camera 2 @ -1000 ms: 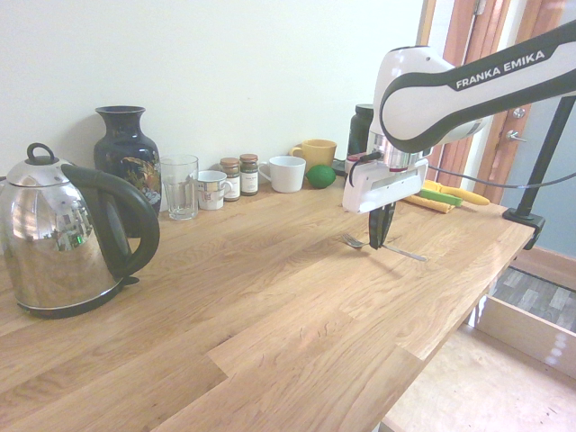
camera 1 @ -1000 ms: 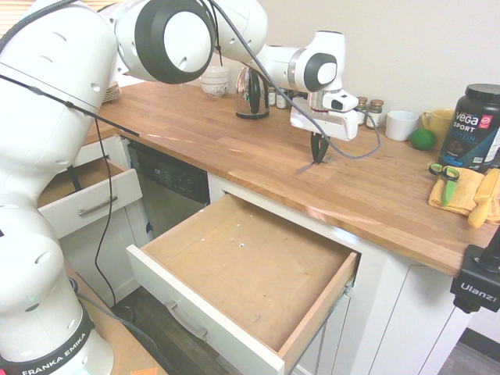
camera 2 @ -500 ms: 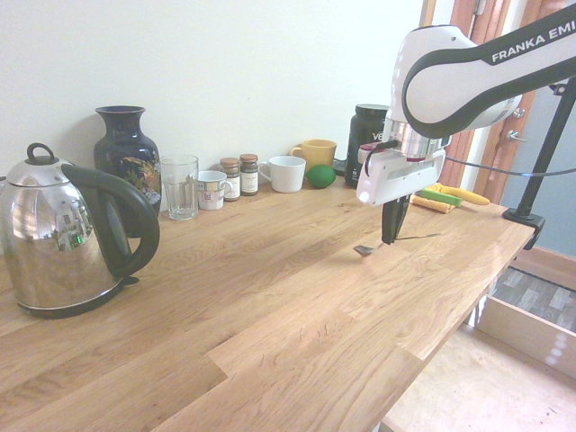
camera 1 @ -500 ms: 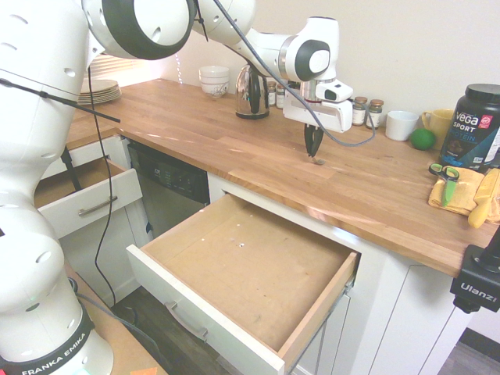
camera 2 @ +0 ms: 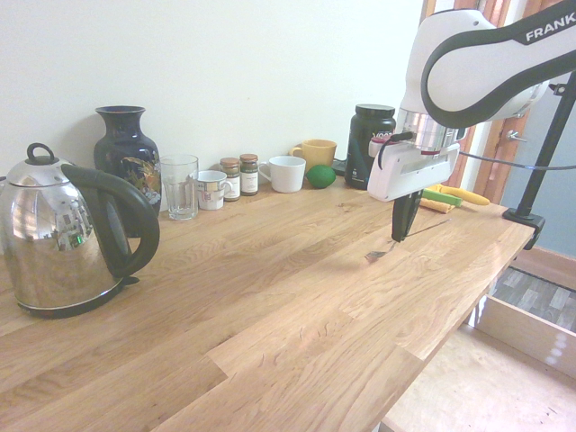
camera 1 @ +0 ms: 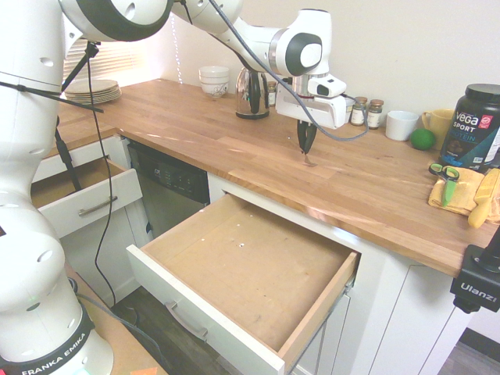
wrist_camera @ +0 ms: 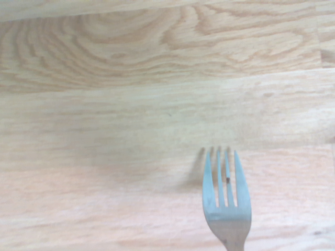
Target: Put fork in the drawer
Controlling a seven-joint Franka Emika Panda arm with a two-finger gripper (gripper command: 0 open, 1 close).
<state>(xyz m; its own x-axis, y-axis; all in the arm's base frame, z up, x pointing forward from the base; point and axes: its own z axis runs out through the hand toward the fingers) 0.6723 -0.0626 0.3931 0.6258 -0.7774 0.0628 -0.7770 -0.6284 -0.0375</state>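
Two fingers [camera 2: 400, 236] pinch the fork [camera 2: 378, 255] (tines tilted low) just above the tabletop [camera 1: 234, 148], behind the open drawer [camera 1: 242, 273].

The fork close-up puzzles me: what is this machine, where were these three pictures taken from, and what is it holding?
It is a white robot arm ending in a two-finger gripper. Two cameras watch the wooden countertop from opposite sides; the third sits on the wrist and looks straight down, hence the close-up. The gripper is shut on a small metal fork, held above the wood with its tines tilted downward. Below the counter's edge a wide drawer stands open. A kettle, vase, cups and spice jars stand on the counter.
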